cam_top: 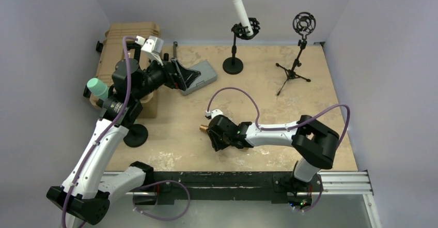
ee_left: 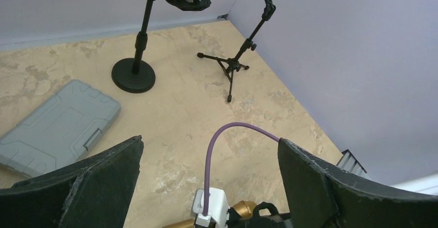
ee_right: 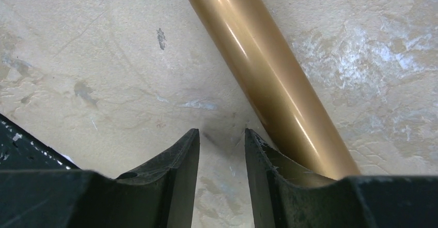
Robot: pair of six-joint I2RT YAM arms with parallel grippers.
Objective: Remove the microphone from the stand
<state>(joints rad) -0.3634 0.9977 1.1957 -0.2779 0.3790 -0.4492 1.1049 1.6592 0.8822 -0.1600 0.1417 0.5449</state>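
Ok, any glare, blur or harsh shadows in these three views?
Right wrist: a bright glare streak runs down the gold microphone, table texture sharp. Left wrist: the left hand's fingers are dark with little detail, the tripod stand crisp. Top external: even light, soft shadows by the round-base stand, no motion blur.

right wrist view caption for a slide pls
Right gripper low over the table, jaws slightly apart and empty, gold cylinder lying beside one finger.
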